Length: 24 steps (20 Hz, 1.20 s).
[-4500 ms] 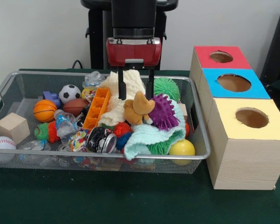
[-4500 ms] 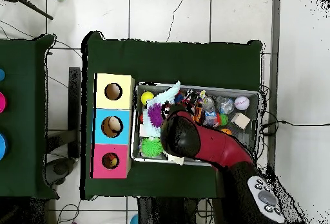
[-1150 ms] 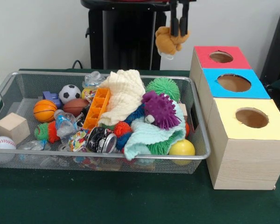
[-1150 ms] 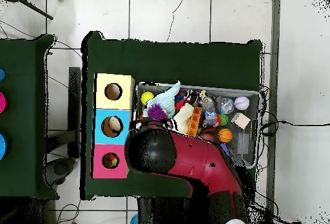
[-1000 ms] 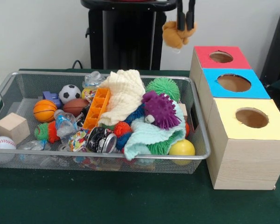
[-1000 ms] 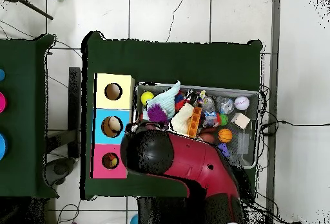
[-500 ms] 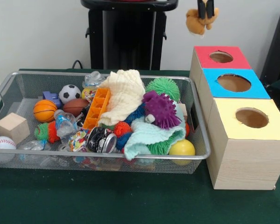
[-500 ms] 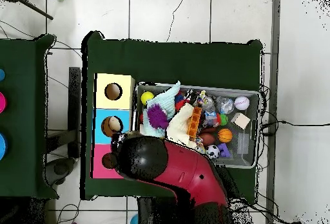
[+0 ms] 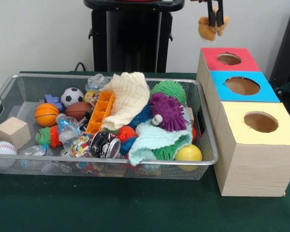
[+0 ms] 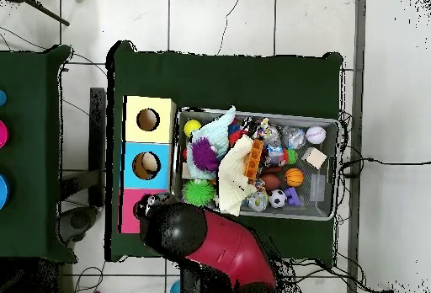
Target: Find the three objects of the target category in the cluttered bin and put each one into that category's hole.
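the black two-fingered gripper (image 9: 214,21) hangs at the top of the front view w/ its thin fingers clenched on a small tan plush toy (image 9: 211,28), soft and fuzzy, lumpy in shape, dangling in the air above and just behind the red-topped wooden box (image 9: 229,59). that box has a round hole in its flat top; next in the row stand a blue-topped wooden box (image 9: 243,86) and a yellow-topped wooden box (image 9: 260,122), each w/ a round hole too, pale wood grain on the sides. beside them on the dark green felt-like tabletop (image 9: 135,208) sits the silver wire-mesh bin (image 9: 203,116), rectangular w/ a rounded rim, packed full. inside: a cream waffle-knit cloth (image 9: 130,96) heaped in the middle, an orange plastic tray w/ square cells (image 9: 100,112) tilted against it, a purple spiky rubber ball (image 9: 167,111), a green spiky ball (image 9: 169,90), a mint green cloth (image 9: 157,142) crumpled at the front, a smooth yellow ball (image 9: 188,153) in the front corner near the boxes. at the other end: a mini orange basketball (image 9: 46,114), a black-and-white mini soccer ball (image 9: 72,96), a brown mini football (image 9: 78,110), a plain wooden cube (image 9: 13,132), a white baseball w/ red stitching (image 9: 2,150). from overhead the red and black arm (image 10: 210,243) covers part of the red box and hides the toy.
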### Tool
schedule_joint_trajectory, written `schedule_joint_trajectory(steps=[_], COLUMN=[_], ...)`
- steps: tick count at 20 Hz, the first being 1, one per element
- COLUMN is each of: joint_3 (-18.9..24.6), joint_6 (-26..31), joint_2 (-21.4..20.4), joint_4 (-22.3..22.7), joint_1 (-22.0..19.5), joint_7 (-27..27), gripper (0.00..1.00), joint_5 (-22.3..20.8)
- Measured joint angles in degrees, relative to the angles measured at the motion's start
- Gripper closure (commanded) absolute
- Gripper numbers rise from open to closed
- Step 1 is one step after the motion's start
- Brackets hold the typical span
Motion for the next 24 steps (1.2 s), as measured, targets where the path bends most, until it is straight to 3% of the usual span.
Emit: schedule_joint_trajectory(steps=[4, 12, 16, 24], joint_3=[1.0, 7.5, 10.3, 13.2], joint_6=[-6.8, -23.6, -26.4, -26.5], joint_2=[0.6, 4.4, 5.2, 4.2], joint_4=[3.6, 11.4, 13.6, 16.2], joint_1=[0.0, -1.5, -1.6, 1.3], joint_7=[0.0, 0.1, 0.9, 6.6], gripper=[1.0, 1.0, 1.0, 1.0], joint_5=[1.5, 2.1, 2.3, 4.3])
